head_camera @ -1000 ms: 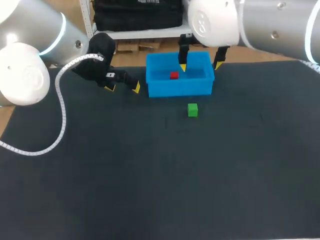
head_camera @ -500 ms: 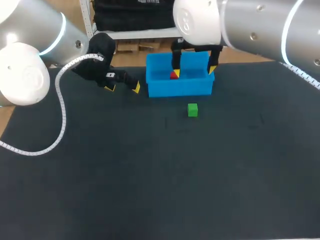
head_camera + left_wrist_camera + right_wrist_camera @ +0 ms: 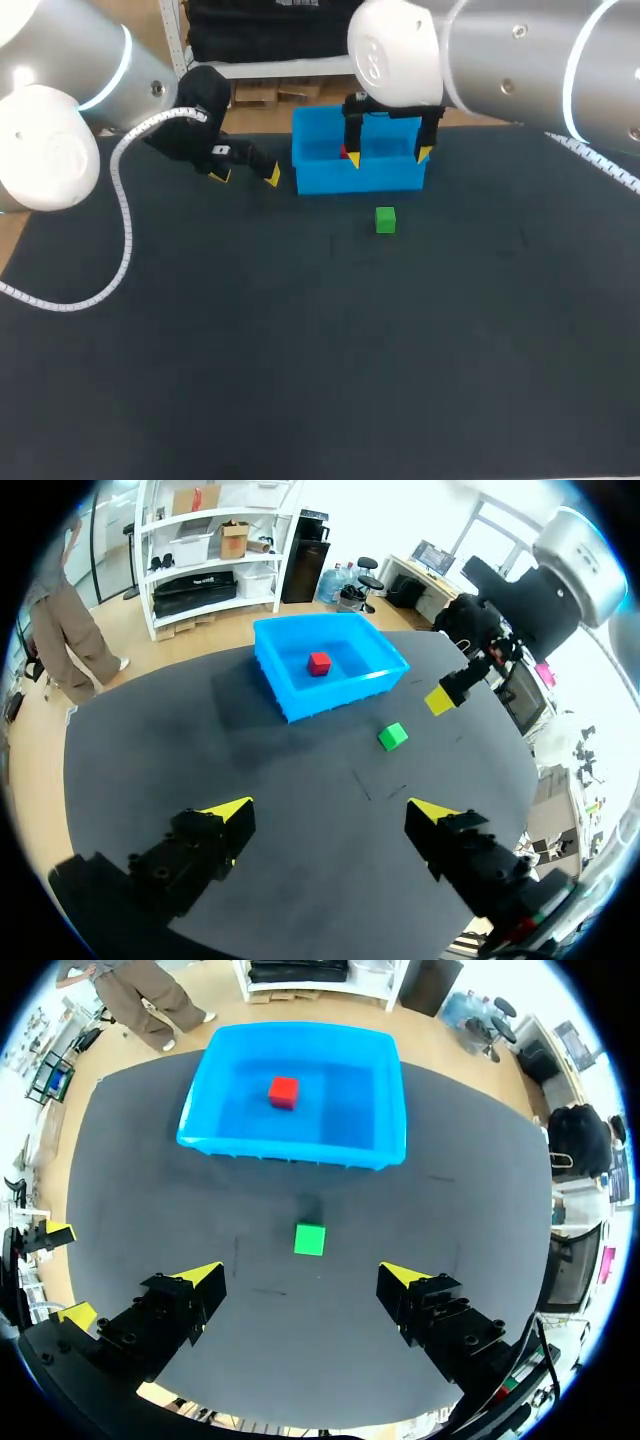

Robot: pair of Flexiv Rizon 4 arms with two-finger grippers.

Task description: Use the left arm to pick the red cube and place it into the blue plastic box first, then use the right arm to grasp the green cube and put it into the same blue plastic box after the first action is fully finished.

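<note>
In the blue plastic box (image 3: 360, 180): the red cube (image 3: 283, 1091) lay on the box's floor, nearer its far wall.
Green cube (image 3: 385, 220): sat on the dark worktop (image 3: 300, 350), just in front of the box and not touching it.
Right hand (image 3: 389, 157): hung over the worktop in front of the box, fingers spread wide and holding nothing; in its wrist view the green cube lay ahead, between the two fingers' lines.
Left hand (image 3: 245, 176): hung beside the box's left end, fingers apart, empty.

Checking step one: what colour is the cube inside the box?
A red cube, in the blue box; right wrist view shows it best.
</note>
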